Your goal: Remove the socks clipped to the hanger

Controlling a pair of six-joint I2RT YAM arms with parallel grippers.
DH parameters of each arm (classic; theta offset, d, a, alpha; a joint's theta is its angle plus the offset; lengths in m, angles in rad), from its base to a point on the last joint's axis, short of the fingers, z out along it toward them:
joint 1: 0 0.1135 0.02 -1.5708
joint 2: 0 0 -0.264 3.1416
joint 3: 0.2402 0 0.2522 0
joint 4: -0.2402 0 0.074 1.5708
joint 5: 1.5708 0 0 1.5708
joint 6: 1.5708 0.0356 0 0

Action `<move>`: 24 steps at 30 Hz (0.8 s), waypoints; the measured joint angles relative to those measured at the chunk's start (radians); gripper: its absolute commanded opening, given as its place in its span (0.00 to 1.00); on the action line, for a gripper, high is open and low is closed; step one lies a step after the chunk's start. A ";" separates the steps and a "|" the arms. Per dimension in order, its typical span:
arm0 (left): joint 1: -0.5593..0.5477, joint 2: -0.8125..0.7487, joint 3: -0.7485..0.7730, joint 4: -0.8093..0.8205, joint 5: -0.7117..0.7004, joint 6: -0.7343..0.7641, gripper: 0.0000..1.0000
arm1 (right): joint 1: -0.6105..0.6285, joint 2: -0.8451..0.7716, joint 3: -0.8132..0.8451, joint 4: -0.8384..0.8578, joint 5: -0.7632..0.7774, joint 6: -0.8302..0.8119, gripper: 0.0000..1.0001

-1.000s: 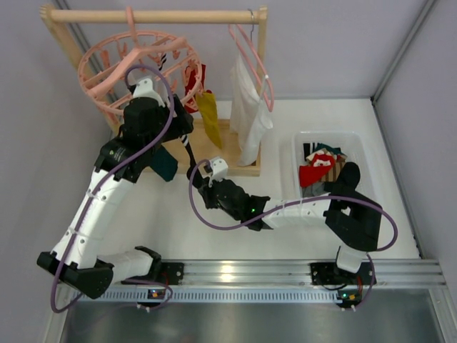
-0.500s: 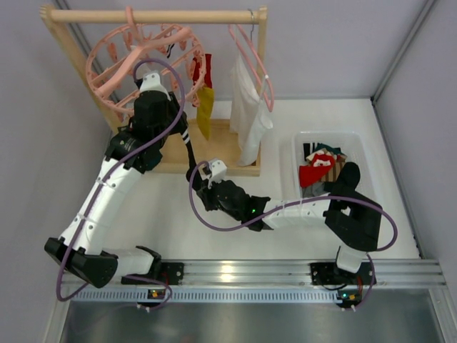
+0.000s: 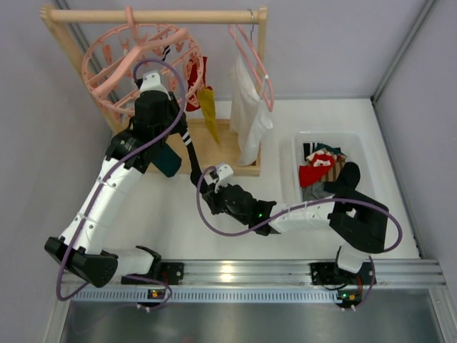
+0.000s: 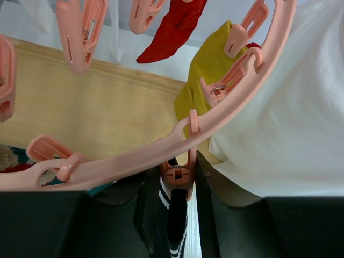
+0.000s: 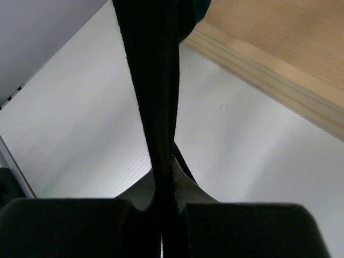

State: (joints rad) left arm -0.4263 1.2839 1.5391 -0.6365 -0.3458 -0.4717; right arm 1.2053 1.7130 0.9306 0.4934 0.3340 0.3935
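**Sock removal: black sock gripped, not yet off its peg**

- **Right end effector** (image 5: 164, 196): closed tight on the black sock (image 5: 150, 80). The sock runs taut up and away from it to a peg (image 4: 177, 174) on the hanger (image 4: 236, 102).
- **Left end effector** (image 4: 171, 188): its jaws stand close on either side of that same peg, and the hanger rim crosses just above them. It is judged to be pinching the peg. Contact on one side is hidden by the sock, so this is not certain.
- **On the hanger:**
  - The black sock is strung between the two end effectors.
  - The red sock (image 4: 172, 27) and mustard sock (image 4: 207, 70) hang above and beyond the left end effector.
  - The teal sock (image 3: 166, 161) hangs below the left end effector, beside its arm. Its peg is not seen.
- **Off the hanger:** loose socks (image 3: 314, 174), red among them, lie in a bin (image 3: 294, 164). The bin sits on the counter (image 3: 357, 114), well apart to the right of the right end effector.
- **Progress (judged):** roughly half done.
- **Step in hand:** the black sock needs its peg opened and a pull down and clear.
- **To follow:** a carry to the bin, then the other three socks.
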 measured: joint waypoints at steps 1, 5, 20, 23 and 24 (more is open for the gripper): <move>0.000 0.000 0.000 0.000 0.000 0.000 0.00 | 0.000 -0.013 -0.021 0.010 0.000 0.000 0.00; 0.000 0.000 0.000 0.000 0.000 0.000 0.00 | 0.002 -0.070 -0.082 0.030 0.004 -0.001 0.00; -0.001 0.002 0.011 0.003 -0.008 0.000 0.00 | 0.005 -0.193 -0.217 0.026 0.073 -0.005 0.00; -0.001 0.002 0.011 0.003 -0.009 -0.001 0.00 | 0.005 -0.206 -0.245 0.004 0.079 -0.004 0.00; -0.001 0.002 0.011 0.003 -0.009 -0.001 0.00 | 0.006 -0.214 -0.253 -0.005 0.080 -0.004 0.00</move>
State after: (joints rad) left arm -0.4271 1.2854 1.5505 -0.6334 -0.3546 -0.4725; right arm 1.2114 1.4990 0.6773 0.4889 0.4145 0.3897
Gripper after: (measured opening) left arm 0.338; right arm 0.004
